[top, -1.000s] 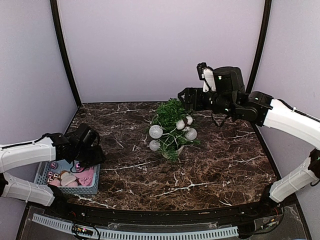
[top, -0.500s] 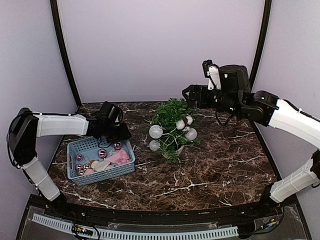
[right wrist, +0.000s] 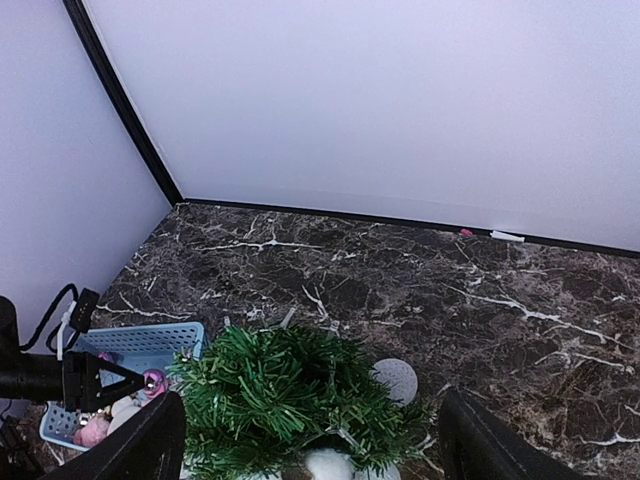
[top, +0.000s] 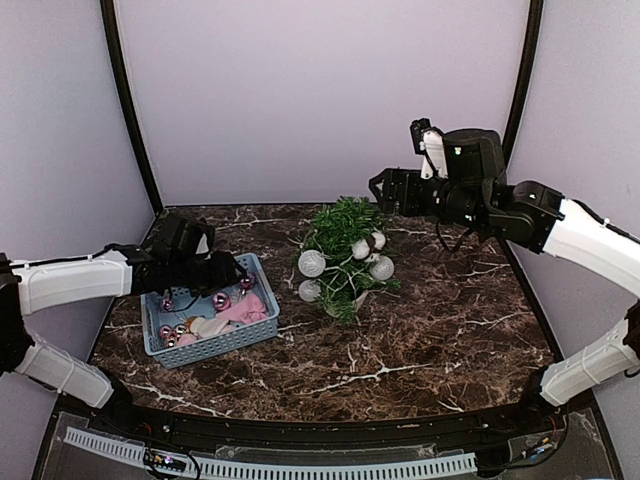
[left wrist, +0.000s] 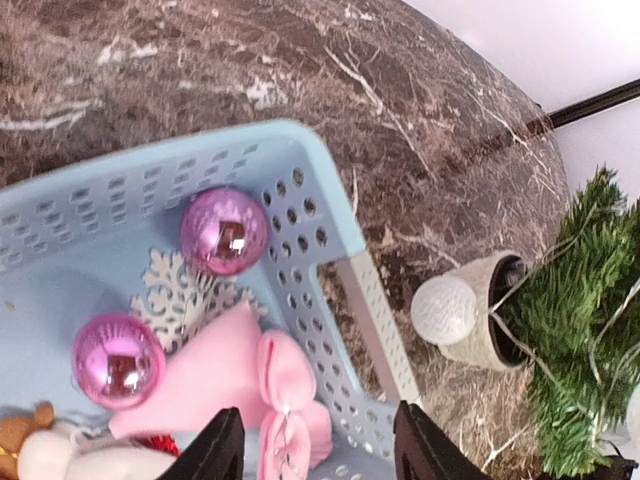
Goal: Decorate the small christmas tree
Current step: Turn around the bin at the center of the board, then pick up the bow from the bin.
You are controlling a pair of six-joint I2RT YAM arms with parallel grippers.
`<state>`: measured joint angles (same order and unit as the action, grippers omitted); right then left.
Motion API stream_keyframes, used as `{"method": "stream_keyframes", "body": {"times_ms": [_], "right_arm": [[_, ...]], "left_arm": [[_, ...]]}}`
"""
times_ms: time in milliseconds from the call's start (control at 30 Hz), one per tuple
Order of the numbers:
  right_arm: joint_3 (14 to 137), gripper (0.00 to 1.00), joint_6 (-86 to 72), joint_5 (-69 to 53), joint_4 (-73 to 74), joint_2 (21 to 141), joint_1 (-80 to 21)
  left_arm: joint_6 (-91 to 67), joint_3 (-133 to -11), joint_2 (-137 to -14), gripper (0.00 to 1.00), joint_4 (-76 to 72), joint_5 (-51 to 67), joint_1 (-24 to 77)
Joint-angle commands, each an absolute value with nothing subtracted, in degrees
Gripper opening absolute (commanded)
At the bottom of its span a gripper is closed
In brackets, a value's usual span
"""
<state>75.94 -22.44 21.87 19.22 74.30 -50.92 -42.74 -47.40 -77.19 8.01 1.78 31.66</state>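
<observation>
Left pincer [left wrist: 315, 440]: black fingers moderately apart, gripping nothing, their bases cut by the frame edge. Beneath it, a pale-blue perforated plastic basket [left wrist: 300, 225] with a pink fabric bow [left wrist: 280, 370]. A brown item [left wrist: 18, 432] at the wrist view's corner is cut off, unidentifiable. Right pincer [right wrist: 310, 405]: wide, empty. The small christmas tree [top: 345, 240], bushy dark green, stands below it; its white pot [left wrist: 480, 315] is mostly hidden by branches in the top view.

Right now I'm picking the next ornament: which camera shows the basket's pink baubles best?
Left wrist view: two shiny pink baubles lie close and sharp in the blue basket. The top view shows them as small dots; the right wrist view, only a distant pink speck.
</observation>
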Motion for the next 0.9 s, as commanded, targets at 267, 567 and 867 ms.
{"method": "stream_keyframes", "body": {"times_ms": [267,567,867], "right_arm": [[74.5,0.88,-23.8,21.6,17.1,73.3,-50.7],[74.0,0.88,-23.7,22.6,17.1,72.7,-50.7],[73.8,0.88,-23.6,23.7,17.2,71.2,-50.6]], "left_arm": [[-49.7,-34.3,-74.9,0.44,1.9,16.3,31.6],[-51.1,-33.1,-77.1,0.29,-3.3,19.0,31.6],[-50.4,-34.5,-79.9,0.12,-1.4,19.0,31.7]]}}
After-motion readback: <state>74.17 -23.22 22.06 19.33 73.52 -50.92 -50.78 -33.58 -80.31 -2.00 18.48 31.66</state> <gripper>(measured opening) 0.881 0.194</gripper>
